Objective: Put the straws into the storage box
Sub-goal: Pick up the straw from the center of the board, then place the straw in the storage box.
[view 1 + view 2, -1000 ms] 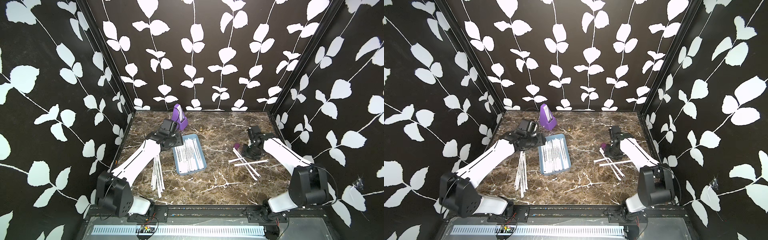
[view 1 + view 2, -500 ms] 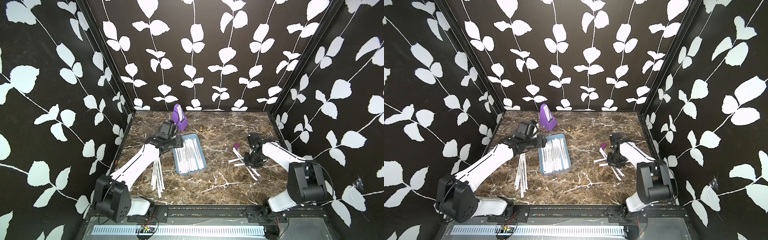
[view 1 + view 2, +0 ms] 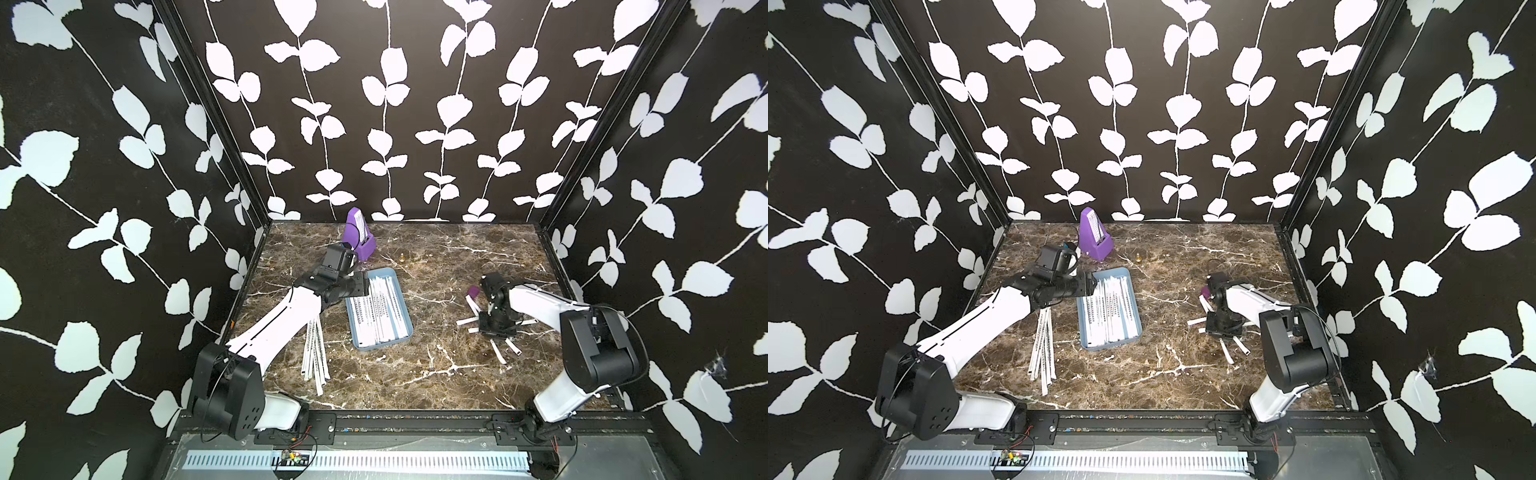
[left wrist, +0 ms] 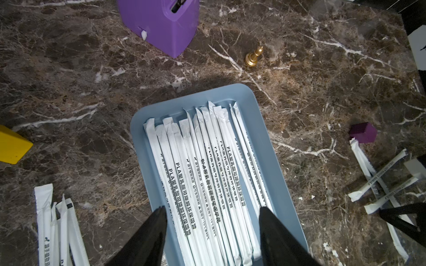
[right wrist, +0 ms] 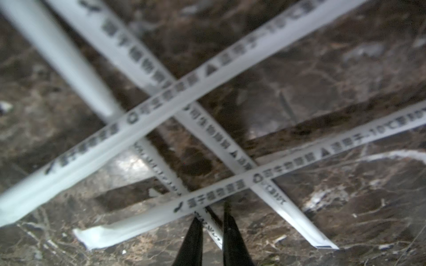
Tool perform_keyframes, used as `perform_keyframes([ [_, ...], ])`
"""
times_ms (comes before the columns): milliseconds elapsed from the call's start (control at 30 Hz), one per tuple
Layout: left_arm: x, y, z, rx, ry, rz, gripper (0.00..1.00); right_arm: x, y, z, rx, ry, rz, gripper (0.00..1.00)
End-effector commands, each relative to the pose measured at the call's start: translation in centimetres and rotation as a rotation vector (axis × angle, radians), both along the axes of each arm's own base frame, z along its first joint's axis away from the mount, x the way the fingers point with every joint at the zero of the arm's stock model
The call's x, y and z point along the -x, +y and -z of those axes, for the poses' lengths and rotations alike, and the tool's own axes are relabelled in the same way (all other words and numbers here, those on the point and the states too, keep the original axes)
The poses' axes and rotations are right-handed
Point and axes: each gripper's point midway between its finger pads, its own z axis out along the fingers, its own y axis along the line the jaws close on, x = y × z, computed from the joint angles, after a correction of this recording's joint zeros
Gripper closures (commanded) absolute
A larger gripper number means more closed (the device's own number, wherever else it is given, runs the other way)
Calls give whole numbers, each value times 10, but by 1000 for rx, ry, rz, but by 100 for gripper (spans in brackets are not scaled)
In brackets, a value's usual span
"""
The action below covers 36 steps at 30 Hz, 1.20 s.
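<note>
Booth: three walls (image 3: pixel 382 104) in black with a white leaf-vine print and black corner posts. Surface (image 3: pixel 436 374) is brown marble pattern with white veins. A slotted grey strip (image 3: pixel 357 461) runs along the front edge.

Clock as seen in both top views, 12 = back wall.
- Storage box (image 4: pixel 173 107): light blue, just off centre toward 9, long side running 12–6. Packed with straws (image 3: pixel 378 307) lying lengthwise, side by side.
- Loose bunch (image 3: pixel 314 353): on the surface at 8, beside the box.
- Crossed pile (image 3: pixel 498 353): on the surface at 3.
- Purple metronome (image 3: pixel 360 237): upright at 11, near the back wall.
- Small gold pawn (image 3: pixel 402 258): at 12.
- Purple cube (image 4: pixel 363 133): right at one straw's end, on the 12 side of the crossed pile.
- Yellow block (image 4: pixel 12 145): shows only in the left wrist view.

Left hand (image 4: pixel 212 208): fingers spread wide over the box's 10–11 corner, nothing held.

Right hand (image 5: pixel 211 211): tipped down onto the crossed pile, fingers pressed nearly together, closing around one of the straws.
</note>
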Motion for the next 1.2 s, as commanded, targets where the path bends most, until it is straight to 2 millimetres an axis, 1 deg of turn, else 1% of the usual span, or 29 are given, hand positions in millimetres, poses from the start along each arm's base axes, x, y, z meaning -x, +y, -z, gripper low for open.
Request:
perform_keyframes([
  [0,0,1,-1,16,-13,-4,35,12,42,6,-57,47,-78,87],
  [133,0,3,4,6,-7,-7,35,12,86,-3,-132,34,-167,94],
  [233,2,10,13,-25,17,-29,35,9,114,-14,-216,24,-217,95],
  [300,5,19,22,-46,60,-61,36,8,122,-19,-247,20,-219,96],
  [400,8,31,27,-36,89,-106,37,6,138,-31,-325,12,-223,97],
  [500,10,44,29,-17,103,-161,38,3,164,-54,-421,-23,-228,97],
  [567,14,53,32,-20,129,-189,39,-1,181,-78,-432,-74,-240,97],
  [633,20,57,33,-43,154,-194,41,-10,200,-103,-440,-164,-242,97],
  [667,23,58,36,-47,166,-189,42,-14,208,-109,-439,-194,-233,97],
  [700,25,57,37,-44,173,-185,42,-22,222,-120,-454,-231,-229,97],
  [733,27,57,40,-41,180,-183,43,-28,234,-122,-456,-248,-227,97],
  [800,30,56,47,-30,191,-183,45,-38,261,-116,-447,-257,-225,97],
  [833,31,56,50,-27,199,-185,46,-43,278,-116,-456,-264,-242,97],
  [900,33,56,54,-27,212,-185,49,-51,297,-113,-408,-266,-284,97],
  [967,37,58,59,-33,229,-187,53,-57,314,-109,-401,-263,-302,97],
  [1033,39,62,62,-28,240,-196,56,-58,330,-104,-415,-248,-312,98],
  [1167,42,69,66,-20,248,-213,60,-47,356,-87,-400,-169,-370,97],
])
